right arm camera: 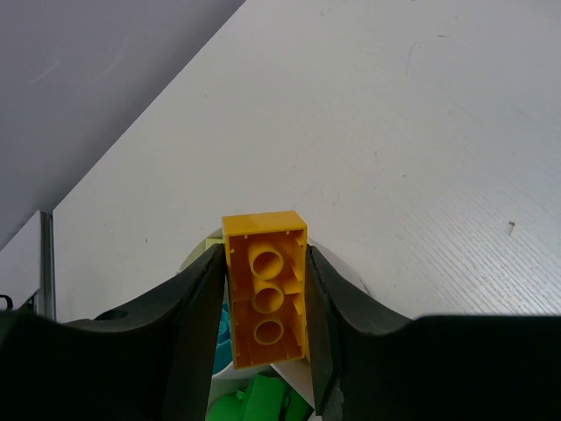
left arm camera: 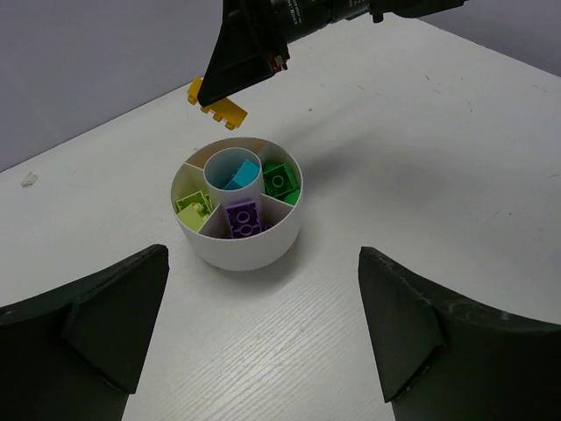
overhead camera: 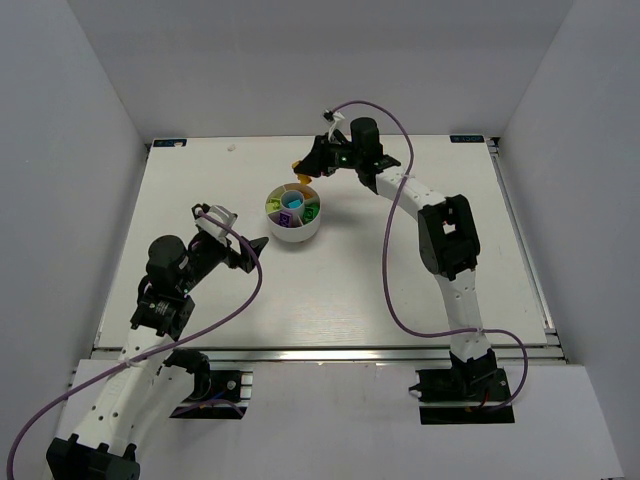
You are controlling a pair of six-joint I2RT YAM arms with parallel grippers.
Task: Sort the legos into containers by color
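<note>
A round white divided dish (overhead camera: 293,231) (left arm camera: 250,246) stands mid-table, its wedge sections and central well being the containers. Inside lie a lime lego (left arm camera: 191,208), a purple lego (left arm camera: 241,217), a green lego (left arm camera: 280,181) and a cyan lego (left arm camera: 237,175) in the well. My right gripper (overhead camera: 303,166) (right arm camera: 265,289) is shut on an orange lego (right arm camera: 265,289) (left arm camera: 217,103) (overhead camera: 299,167), hollow underside toward the wrist camera, hovering above the dish's far rim. My left gripper (overhead camera: 255,247) (left arm camera: 263,324) stands open just left of the dish, nothing between its fingers.
The dish's far wedge (left arm camera: 206,158) shows some orange. White walls enclose the table (overhead camera: 400,280) on three sides. The right arm's purple cable (overhead camera: 390,270) loops over the table right of the dish.
</note>
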